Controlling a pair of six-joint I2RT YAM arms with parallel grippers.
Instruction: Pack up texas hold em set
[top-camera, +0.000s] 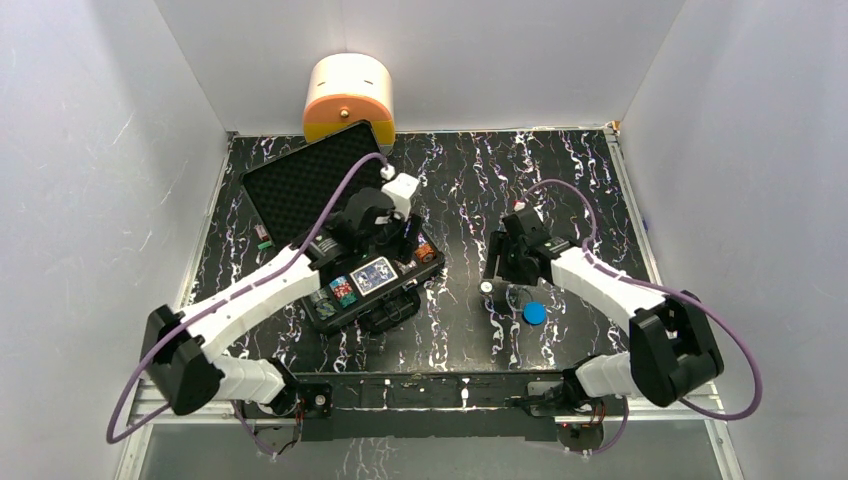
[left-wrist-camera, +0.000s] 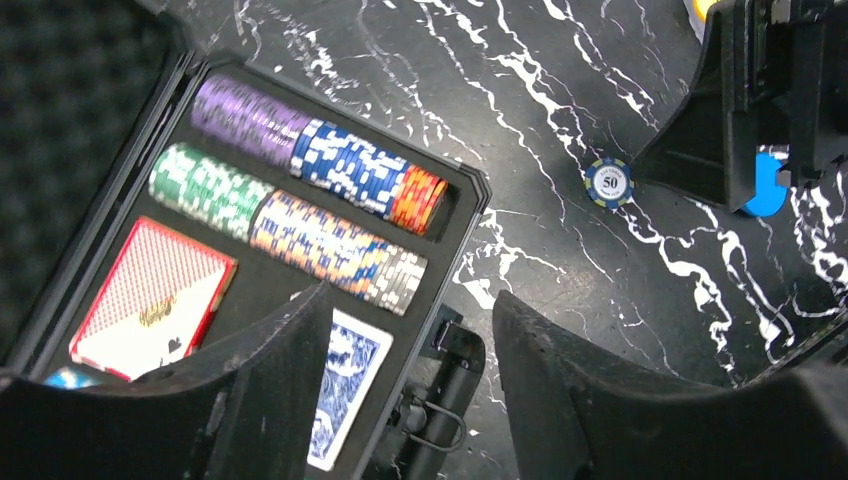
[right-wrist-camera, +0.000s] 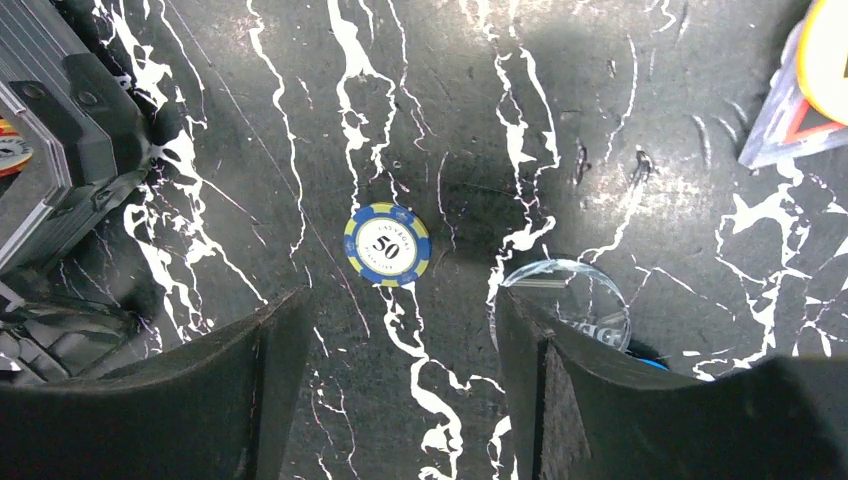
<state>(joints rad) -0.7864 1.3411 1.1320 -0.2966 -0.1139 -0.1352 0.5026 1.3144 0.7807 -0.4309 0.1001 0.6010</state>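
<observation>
The black case (top-camera: 318, 300) of the texas hold em set lies open left of centre, its foam lid (top-camera: 300, 185) folded back. Chip rows (left-wrist-camera: 300, 190), a red deck (left-wrist-camera: 150, 300) and a blue deck (left-wrist-camera: 345, 390) sit in its tray. My left gripper (left-wrist-camera: 410, 330) hangs open over the case's right rim and latch, holding nothing. One loose blue-and-yellow "50" chip (right-wrist-camera: 388, 245) lies on the table just beyond my open right gripper (right-wrist-camera: 400, 320). A clear disc (right-wrist-camera: 570, 295) lies by the right finger, and a blue disc (top-camera: 534, 313) beside that. A yellow disc (right-wrist-camera: 828, 55) is cut off at the top right.
A cream-and-orange rounded container (top-camera: 348, 95) stands against the back wall behind the lid. A small object (top-camera: 264, 238) lies left of the case. White walls close in the black marbled table (top-camera: 600, 200) on three sides.
</observation>
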